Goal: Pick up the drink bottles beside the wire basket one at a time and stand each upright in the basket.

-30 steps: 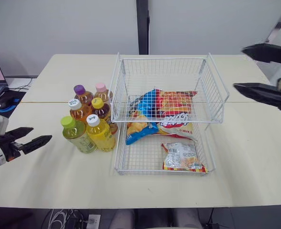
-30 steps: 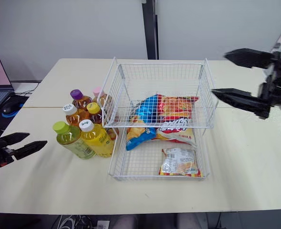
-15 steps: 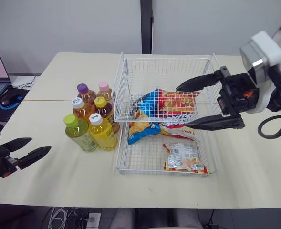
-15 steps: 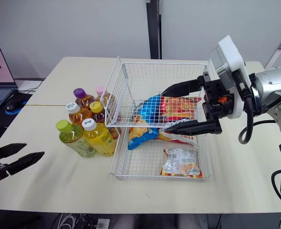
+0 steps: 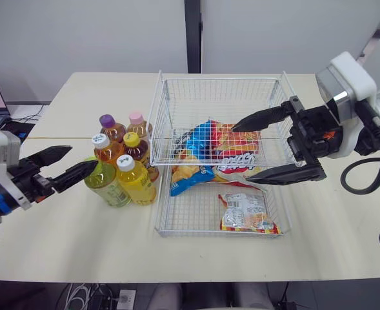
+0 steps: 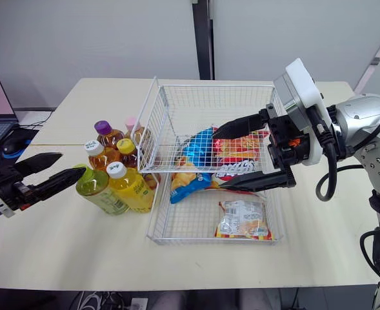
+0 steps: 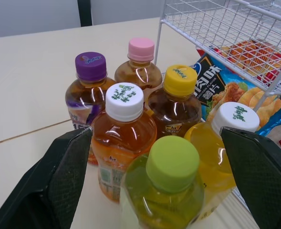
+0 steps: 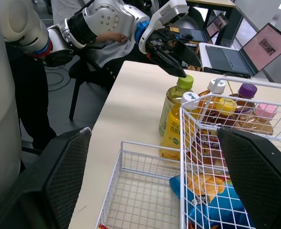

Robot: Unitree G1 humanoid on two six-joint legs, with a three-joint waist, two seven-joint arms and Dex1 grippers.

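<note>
Green-capped clear plastic bottle (image 7: 172,167) stood nearest the left tool (image 5: 83,156), which was spread wide; full, it looked heavy and slick, best gripped round the body.

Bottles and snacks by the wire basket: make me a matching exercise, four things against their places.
1 green-capped bottle
2 pink-capped bottle
3 purple-capped bottle
4 small snack packet

A far row, next to the wire basket
B near row, closest to the left gripper
C inside the basket, near end
D far row, away from the basket

Pairs: 1-B, 2-A, 3-D, 4-C
</note>
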